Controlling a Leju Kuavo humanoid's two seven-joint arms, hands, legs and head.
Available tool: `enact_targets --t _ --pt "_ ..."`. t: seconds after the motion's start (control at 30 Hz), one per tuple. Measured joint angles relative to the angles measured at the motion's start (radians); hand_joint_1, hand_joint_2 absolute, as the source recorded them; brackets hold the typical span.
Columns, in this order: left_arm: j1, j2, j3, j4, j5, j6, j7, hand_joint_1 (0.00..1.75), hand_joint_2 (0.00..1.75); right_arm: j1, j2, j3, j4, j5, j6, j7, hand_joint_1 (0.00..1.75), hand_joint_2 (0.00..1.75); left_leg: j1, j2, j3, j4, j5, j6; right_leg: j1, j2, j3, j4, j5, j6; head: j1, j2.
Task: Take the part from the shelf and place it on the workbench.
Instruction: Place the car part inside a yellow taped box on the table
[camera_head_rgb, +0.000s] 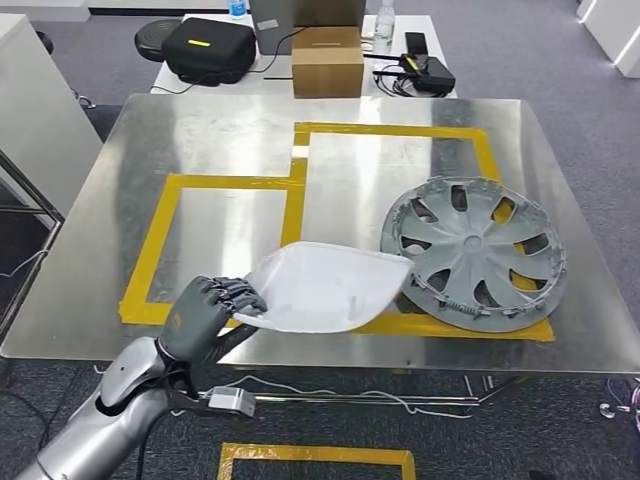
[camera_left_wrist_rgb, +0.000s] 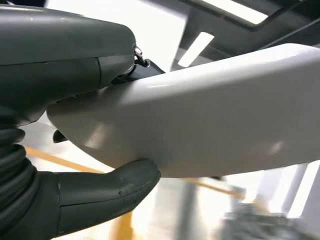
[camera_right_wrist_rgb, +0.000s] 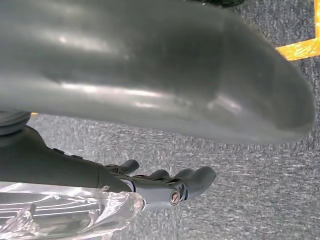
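Note:
The part is a white curved plastic shell (camera_head_rgb: 324, 288), low over the front of the steel workbench (camera_head_rgb: 226, 130), above the yellow tape line. My left hand (camera_head_rgb: 204, 315) grips its near-left end at the bench's front edge. In the left wrist view the fingers (camera_left_wrist_rgb: 75, 65) lie on one face of the shell (camera_left_wrist_rgb: 226, 110) and the thumb (camera_left_wrist_rgb: 113, 190) presses the other. I cannot tell whether the shell touches the bench. My right hand (camera_right_wrist_rgb: 68, 167) hangs over grey carpet with its fingers (camera_right_wrist_rgb: 188, 181) stretched out, holding nothing.
A grey wheel cover (camera_head_rgb: 474, 252) lies on the bench just right of the shell, almost touching it. Yellow tape (camera_head_rgb: 158, 235) marks rectangles on the bench top. A cardboard box (camera_head_rgb: 327, 62) and a black case (camera_head_rgb: 209, 47) sit on a table behind. A metal frame (camera_head_rgb: 30, 200) stands left.

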Motion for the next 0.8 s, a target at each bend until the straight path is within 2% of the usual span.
enact_targets --t 0.07,0.1,0.13,0.2,0.23,0.27,0.3,0.33,0.4,0.43,0.53,0.6,0.63,0.7,0.73,0.77,0.8 --pt "-0.019 0.011 0.02 0.07 -0.058 0.032 0.03 1.75 1.75 0.0 -0.002 0.003 0.0 0.006 0.003 0.001 0.0 0.0 0.003 0.0 0.003 -0.002 -0.001 0.012 -0.001 -0.002 -0.005 0.015 -0.013 0.01 0.003 0.0" --pt "-0.031 0.015 0.028 0.107 -0.085 0.046 0.046 1.75 1.75 -0.001 -0.002 0.005 0.0 0.009 0.004 0.0 0.0 0.0 0.005 0.0 0.005 -0.003 -0.002 0.017 -0.001 -0.003 -0.022 0.05 -0.032 0.014 0.005 0.0" --pt "-0.042 0.017 0.035 0.145 -0.109 0.058 0.062 1.75 1.75 -0.003 -0.003 0.007 0.0 0.012 0.005 0.0 0.0 0.0 0.005 0.001 0.007 -0.003 -0.003 0.021 -0.001 -0.005 -0.052 0.107 -0.058 0.018 0.008 0.0" --pt "-0.062 0.018 0.043 0.221 -0.151 0.077 0.091 1.75 1.75 -0.005 -0.003 0.011 0.0 0.017 0.006 -0.001 0.0 0.0 0.005 0.001 0.008 -0.003 -0.006 0.025 -0.001 -0.005 -0.13 0.247 -0.109 0.021 0.013 0.0" --pt "-0.071 0.017 0.044 0.261 -0.169 0.083 0.104 1.75 1.75 -0.005 -0.004 0.013 0.0 0.019 0.006 -0.002 0.0 0.0 0.005 0.001 0.009 -0.003 -0.007 0.026 -0.001 -0.005 -0.159 0.289 -0.113 0.022 0.013 0.0" --pt "-0.08 0.016 0.045 0.302 -0.185 0.088 0.115 1.75 1.75 -0.005 -0.004 0.015 0.0 0.022 0.007 -0.002 0.0 0.0 0.005 0.001 0.012 -0.003 -0.009 0.026 -0.001 -0.005 -0.17 0.294 -0.097 0.021 0.014 0.0" --pt "-0.09 0.013 0.045 0.343 -0.201 0.095 0.127 1.75 1.75 -0.005 -0.004 0.017 0.0 0.025 0.007 -0.002 0.0 0.0 0.005 0.001 0.017 -0.003 -0.012 0.025 -0.001 -0.005 -0.161 0.257 -0.061 0.019 0.014 0.0" --pt "-0.101 0.01 0.045 0.384 -0.216 0.104 0.138 1.75 1.75 -0.006 -0.005 0.02 0.0 0.027 0.007 -0.002 0.0 0.0 0.005 0.0 0.023 -0.003 -0.016 0.023 -0.001 -0.005 -0.133 0.188 -0.015 0.017 0.014 0.0" --pt "-0.124 0.003 0.045 0.452 -0.239 0.124 0.156 1.75 1.75 -0.009 -0.007 0.024 0.0 0.031 0.007 -0.002 0.0 0.0 0.002 0.0 0.031 -0.002 -0.023 0.015 0.0 -0.005 -0.074 0.058 0.041 0.012 0.014 0.0" --pt "-0.137 -0.001 0.045 0.482 -0.249 0.132 0.163 1.75 1.75 -0.011 -0.008 0.025 0.0 0.032 0.007 -0.002 0.0 0.0 0.001 -0.001 0.033 -0.001 -0.024 0.011 0.001 -0.005 -0.058 0.024 0.05 0.008 0.013 0.0" --pt "-0.165 -0.011 0.043 0.554 -0.271 0.143 0.18 1.75 1.75 -0.011 -0.008 0.026 0.0 0.033 0.008 -0.001 0.0 0.0 0.0 -0.001 0.034 -0.008 -0.022 -0.004 0.002 -0.003 -0.053 0.01 0.049 -0.007 0.012 0.0" --pt "-0.182 -0.019 0.042 0.591 -0.287 0.152 0.194 1.75 1.75 -0.012 -0.008 0.027 0.0 0.034 0.008 -0.001 0.0 0.0 0.0 0.0 0.023 0.016 -0.043 -0.015 -0.002 -0.003 -0.051 0.005 0.052 -0.018 0.01 0.0" --pt "-0.192 -0.024 0.041 0.611 -0.295 0.157 0.204 1.75 1.75 -0.013 -0.008 0.028 0.0 0.034 0.008 -0.002 0.0 0.0 0.001 0.0 0.003 0.058 -0.068 -0.02 -0.004 -0.003 -0.05 0.003 0.053 -0.023 0.008 0.0" --pt "-0.208 -0.031 0.038 0.652 -0.311 0.166 0.228 1.75 1.75 -0.014 -0.009 0.031 0.0 0.035 0.008 -0.001 0.0 0.0 0.002 0.001 -0.064 0.19 -0.128 -0.026 -0.004 -0.003 -0.05 0.003 0.052 -0.028 0.005 0.0" --pt "-0.213 -0.033 0.037 0.673 -0.32 0.168 0.242 1.75 1.75 -0.013 -0.009 0.032 0.0 0.036 0.008 -0.001 0.0 0.0 0.003 0.001 -0.094 0.245 -0.143 -0.027 -0.004 -0.003 -0.049 0.003 0.052 -0.029 0.005 0.0" --pt "-0.216 -0.034 0.036 0.691 -0.328 0.17 0.254 1.75 1.75 -0.012 -0.009 0.032 0.0 0.036 0.008 0.0 0.0 0.0 0.003 0.001 -0.11 0.271 -0.14 -0.027 -0.005 -0.003 -0.049 0.003 0.052 -0.029 0.005 0.0" --pt "-0.221 -0.036 0.036 0.708 -0.335 0.175 0.265 1.75 1.75 -0.012 -0.009 0.032 0.0 0.036 0.008 0.0 0.0 0.0 0.003 0.001 -0.108 0.257 -0.117 -0.026 -0.005 -0.003 -0.048 0.003 0.051 -0.029 0.005 0.0"
